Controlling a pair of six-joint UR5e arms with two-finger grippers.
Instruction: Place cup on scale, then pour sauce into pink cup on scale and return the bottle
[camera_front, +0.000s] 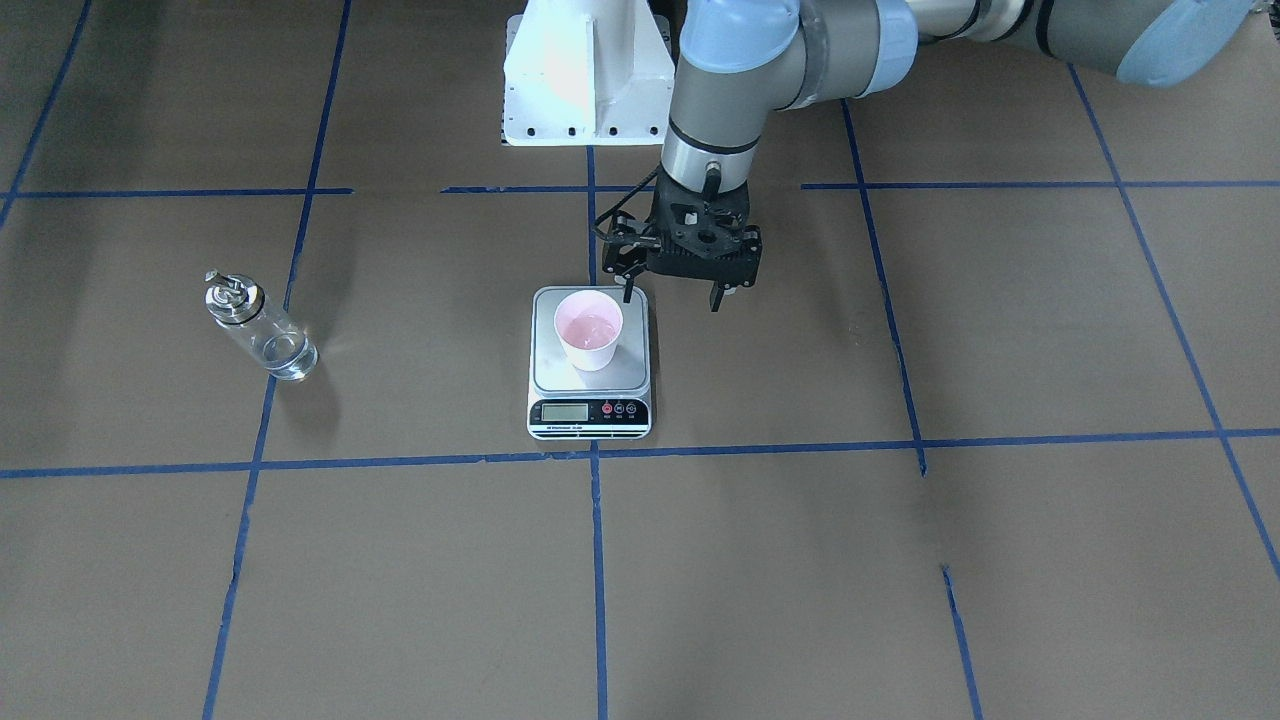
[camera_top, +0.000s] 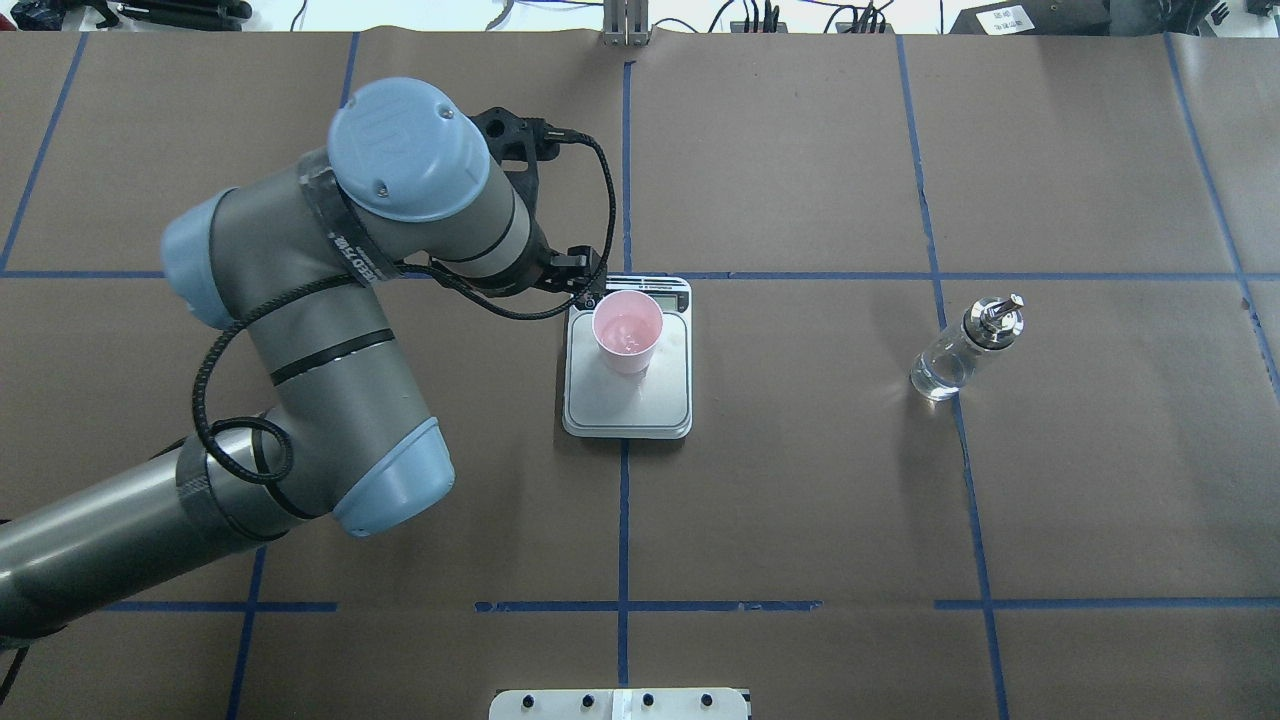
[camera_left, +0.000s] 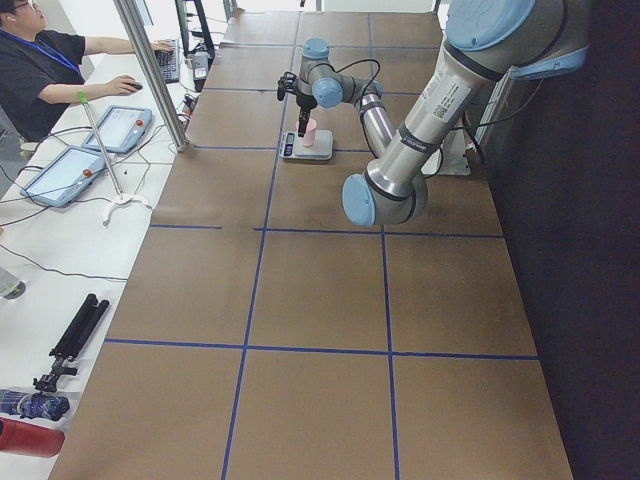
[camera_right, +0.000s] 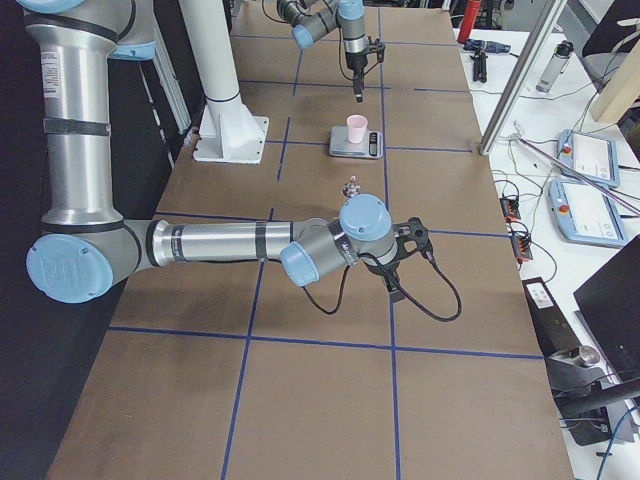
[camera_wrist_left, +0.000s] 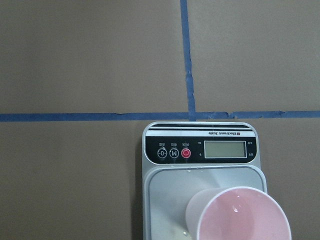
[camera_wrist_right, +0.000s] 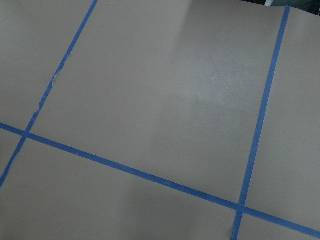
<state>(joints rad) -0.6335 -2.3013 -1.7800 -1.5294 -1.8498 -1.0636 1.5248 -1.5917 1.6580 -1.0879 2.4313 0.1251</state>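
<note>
The pink cup (camera_front: 590, 330) stands upright on the silver platform of the scale (camera_front: 555, 368), near the platform's middle. My left gripper (camera_front: 672, 295) hangs open just behind the scale's far corner, fingers pointing down and nothing between them; one fingertip (camera_front: 628, 290) is close to the cup's rim. In the left wrist view the cup (camera_wrist_left: 240, 215) sits low right and the scale's display (camera_wrist_left: 225, 149) is ahead of it. The clear bottle (camera_top: 955, 352) with its silver cap stands alone on the table's right side. My right gripper (camera_right: 397, 272) shows only in the exterior right view; its state is unclear.
Brown paper with blue tape lines (camera_top: 622, 520) covers the table. The white robot base (camera_front: 585, 75) stands behind the scale. My right arm (camera_right: 220, 243) is held up over the table, away from the bottle. A person (camera_left: 40, 70) sits at a side desk with tablets beyond a pole (camera_left: 150, 70).
</note>
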